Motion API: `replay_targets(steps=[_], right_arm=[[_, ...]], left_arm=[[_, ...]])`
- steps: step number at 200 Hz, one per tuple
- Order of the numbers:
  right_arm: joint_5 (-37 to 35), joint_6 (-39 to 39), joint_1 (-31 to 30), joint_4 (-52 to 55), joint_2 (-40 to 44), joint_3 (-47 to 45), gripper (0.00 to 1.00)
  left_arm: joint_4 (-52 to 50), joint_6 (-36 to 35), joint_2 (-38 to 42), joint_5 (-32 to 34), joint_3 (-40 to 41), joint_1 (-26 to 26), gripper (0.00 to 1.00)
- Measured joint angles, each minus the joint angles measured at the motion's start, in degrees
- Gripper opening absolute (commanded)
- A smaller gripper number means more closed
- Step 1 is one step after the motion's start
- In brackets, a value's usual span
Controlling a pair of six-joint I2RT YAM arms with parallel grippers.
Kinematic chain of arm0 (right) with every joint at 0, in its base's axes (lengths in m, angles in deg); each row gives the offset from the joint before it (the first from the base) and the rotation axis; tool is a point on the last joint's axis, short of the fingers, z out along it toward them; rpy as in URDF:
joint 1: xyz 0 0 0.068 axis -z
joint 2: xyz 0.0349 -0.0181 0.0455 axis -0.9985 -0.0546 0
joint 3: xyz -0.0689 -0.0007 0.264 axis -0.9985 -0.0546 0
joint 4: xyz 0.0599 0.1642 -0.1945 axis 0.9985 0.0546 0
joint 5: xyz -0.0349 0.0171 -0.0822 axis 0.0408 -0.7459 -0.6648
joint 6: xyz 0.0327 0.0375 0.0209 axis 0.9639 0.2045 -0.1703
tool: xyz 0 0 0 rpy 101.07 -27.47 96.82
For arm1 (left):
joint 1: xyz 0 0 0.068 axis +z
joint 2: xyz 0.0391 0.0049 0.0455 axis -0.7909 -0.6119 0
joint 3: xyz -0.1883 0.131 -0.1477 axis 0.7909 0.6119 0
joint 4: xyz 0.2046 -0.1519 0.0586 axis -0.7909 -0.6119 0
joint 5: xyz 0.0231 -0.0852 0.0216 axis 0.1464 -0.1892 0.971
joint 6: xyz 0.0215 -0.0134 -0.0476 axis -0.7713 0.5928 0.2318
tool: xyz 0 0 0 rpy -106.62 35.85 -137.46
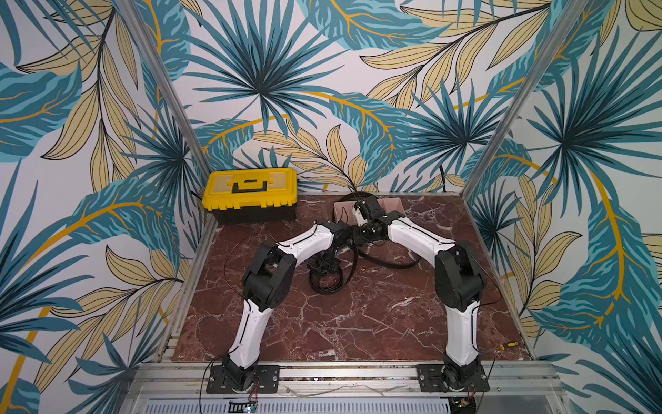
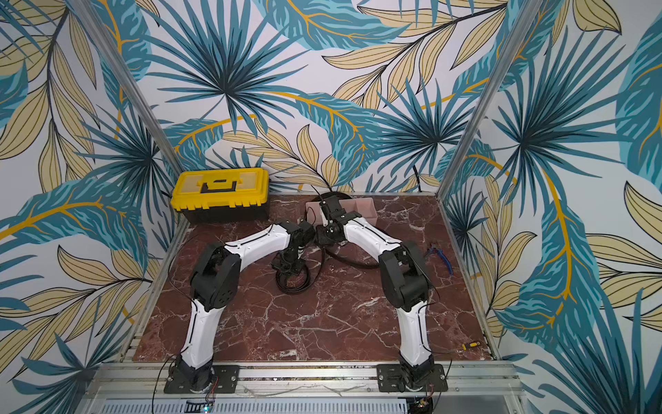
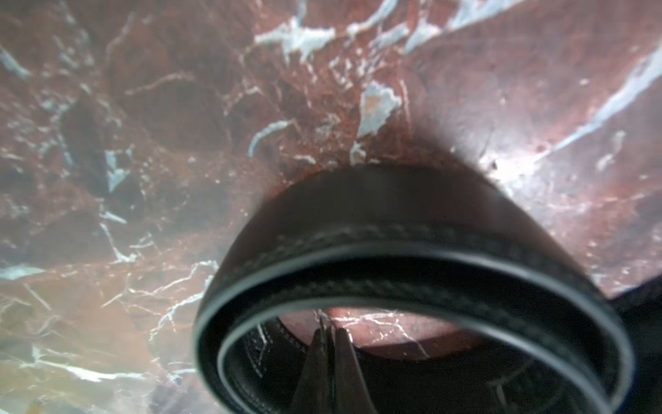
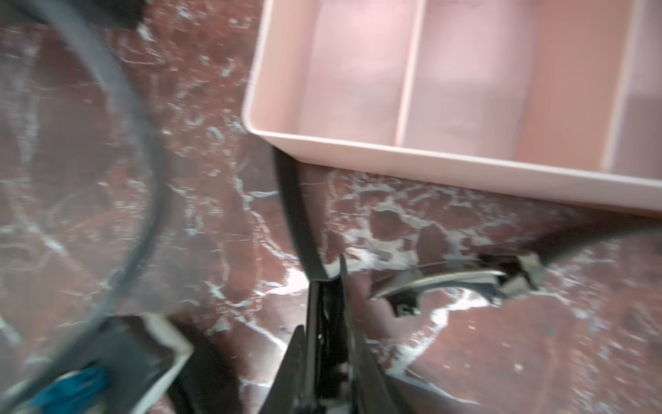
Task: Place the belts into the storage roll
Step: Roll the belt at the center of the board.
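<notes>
Pink plastic divided tray [image 4: 394, 147], far on the red marble worktop [image 1: 358, 322], shows only empty compartments, so nothing is stored yet: the right gripper [image 4: 327, 283] pinches a loose black strap [image 4: 297, 222] beside it, the left gripper [image 3: 327, 340], jaws closed, sits inside a black coiled belt [image 3: 394, 251].

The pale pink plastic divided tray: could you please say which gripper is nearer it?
Right. The right gripper, shut on a black belt strap, is close to the pale pink plastic tray; the left gripper is farther from it, inside a coiled black belt.
</notes>
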Motion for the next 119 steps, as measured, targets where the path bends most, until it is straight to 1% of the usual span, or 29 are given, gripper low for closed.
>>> replay_targets(steps=[22, 52, 68, 86, 102, 119], right_arm=[[0.3, -1.0, 0.0, 1.5, -4.3, 5.8, 0.00], [4.3, -1.5, 0.0, 1.6, -10.1, 13.1, 0.00], [6.5, -1.5, 0.0, 1.7, -11.8, 15.3, 0.00], [11.0, -1.5, 0.0, 1.3, -13.7, 17.7, 0.00], [15.1, -1.4, -0.2, -0.1, -14.8, 18.5, 0.00], [17.5, -1.2, -1.0, -0.7, -15.2, 18.5, 0.00]], left_arm=[[1.3, 0.3, 1.4, -0.2, 2.3, -0.9, 0.00], [3.0, 0.5, 3.4, -0.2, 5.7, -2.3, 0.00], [4.3, 0.5, 5.1, -0.2, 8.2, -3.1, 0.00], [5.3, -0.4, 6.8, -0.5, 10.3, -4.0, 0.00], [5.9, -1.5, 7.3, -0.6, 10.9, -4.8, 0.00], [6.5, -2.7, 7.3, -0.9, 10.9, -5.4, 0.00]])
